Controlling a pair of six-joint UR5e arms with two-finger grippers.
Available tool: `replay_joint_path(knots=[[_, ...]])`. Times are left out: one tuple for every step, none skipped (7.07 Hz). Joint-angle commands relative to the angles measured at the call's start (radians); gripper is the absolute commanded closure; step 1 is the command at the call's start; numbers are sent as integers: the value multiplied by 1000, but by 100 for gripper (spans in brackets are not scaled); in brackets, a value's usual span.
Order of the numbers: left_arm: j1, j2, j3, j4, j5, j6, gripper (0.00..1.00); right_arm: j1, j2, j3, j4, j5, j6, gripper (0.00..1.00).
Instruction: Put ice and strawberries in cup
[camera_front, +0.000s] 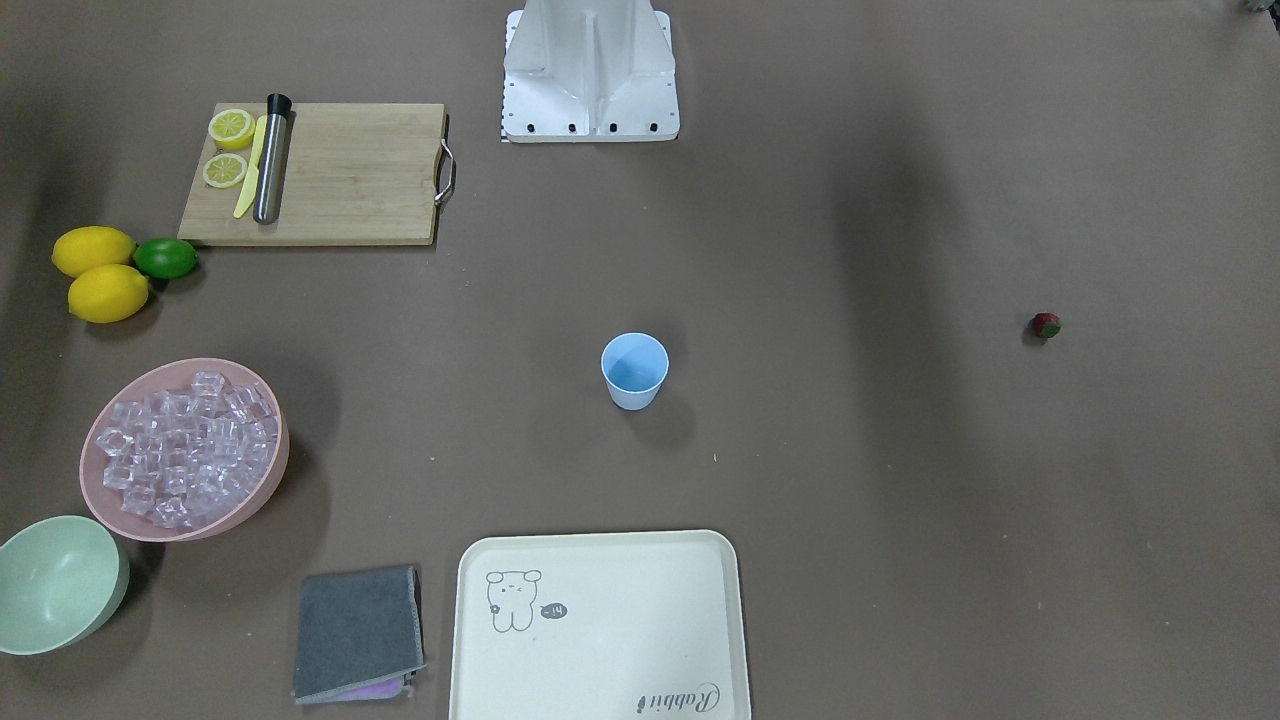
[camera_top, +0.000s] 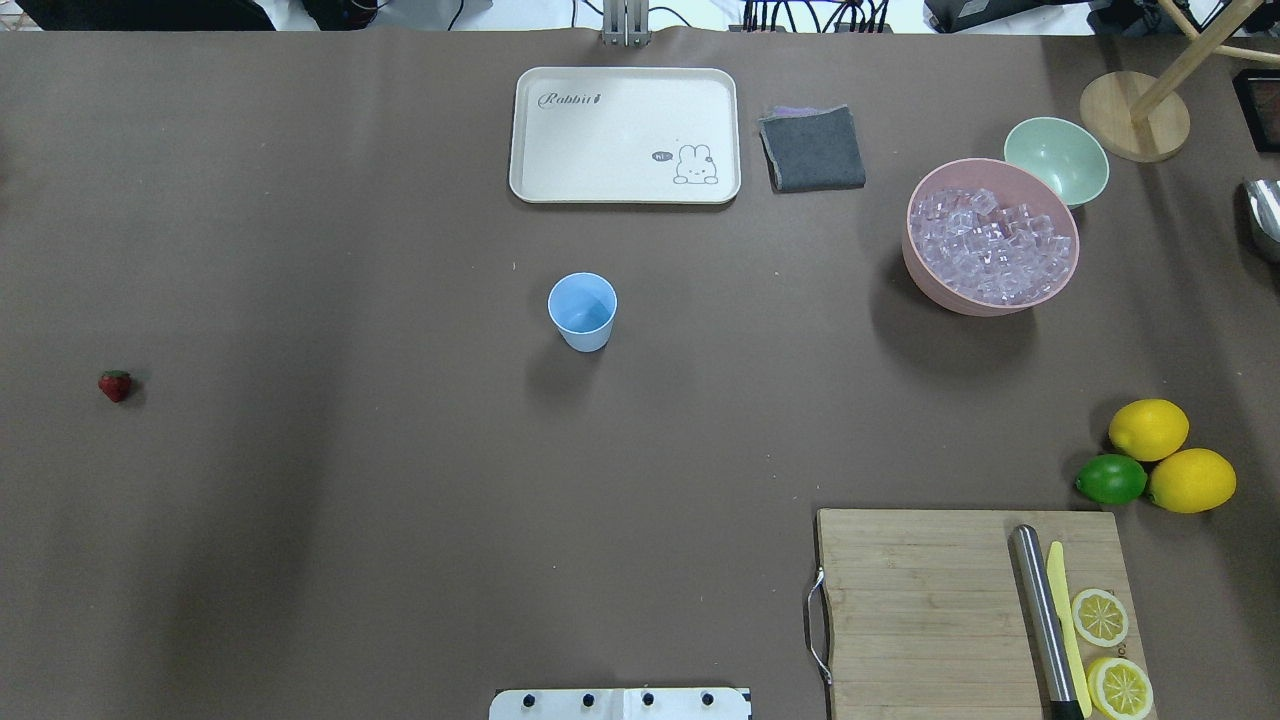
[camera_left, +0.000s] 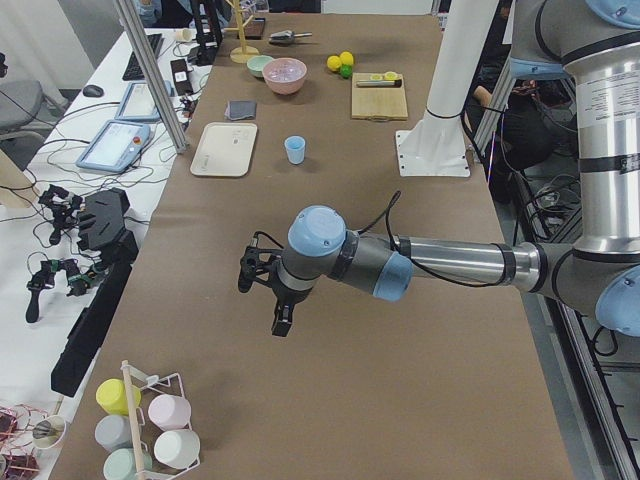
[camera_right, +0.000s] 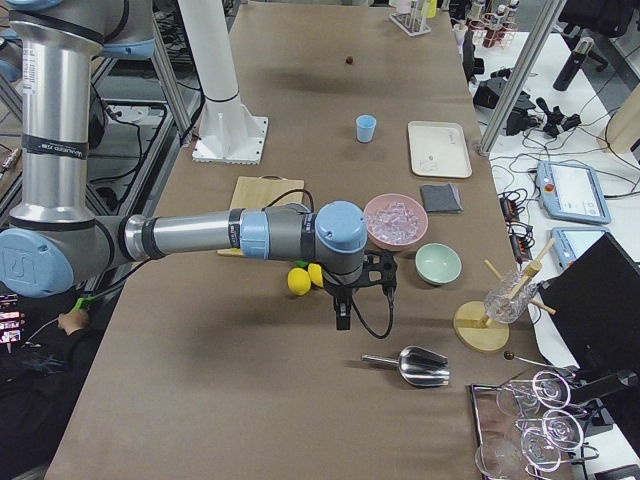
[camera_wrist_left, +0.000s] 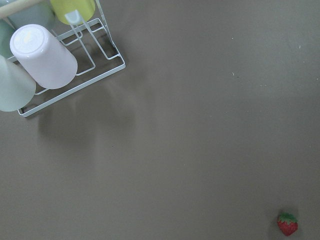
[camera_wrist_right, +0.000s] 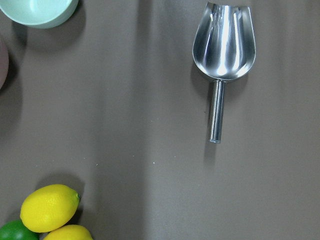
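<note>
The light-blue cup (camera_top: 582, 311) stands upright and empty mid-table, also in the front view (camera_front: 634, 370). The ice (camera_top: 995, 250) fills a pink bowl (camera_top: 925, 270) at the far right. One strawberry (camera_top: 115, 385) lies alone far left, and shows low right in the left wrist view (camera_wrist_left: 287, 224). My left gripper (camera_left: 268, 297) hangs over bare table beyond the strawberry's end. My right gripper (camera_right: 345, 312) hangs near the lemons, by a metal scoop (camera_wrist_right: 223, 45). Both show only in the side views, so I cannot tell whether they are open or shut.
A cream tray (camera_top: 625, 190) and a grey cloth (camera_top: 812, 148) lie behind the cup. A pale-green bowl (camera_top: 1057, 158) sits by the pink bowl. Two lemons (camera_top: 1148, 429), a lime (camera_top: 1111, 479) and a cutting board (camera_top: 930, 600) sit right. A cup rack (camera_wrist_left: 75, 70) stands left.
</note>
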Motion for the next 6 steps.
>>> replay_joint_path(knots=[[2,-1,1,0,0,-1,2,0,1,-3,-1,-3,0,1],[2,2,1,0,-1,0,2,0,-2,-2,-2,-9,0,1],[2,4,1,0,-3,-1,2,0,-6,-2,-2,-12,0,1],[3,8,1,-1,-11,-1,2,0,-11,-2,-2,-12,0,1],[3,8,1,-2,-11,-1,2,0,-13,0,-2,-12,0,1],[2,8,1,-2,-11,-1,2,0,-11,0,-1,-10,0,1]])
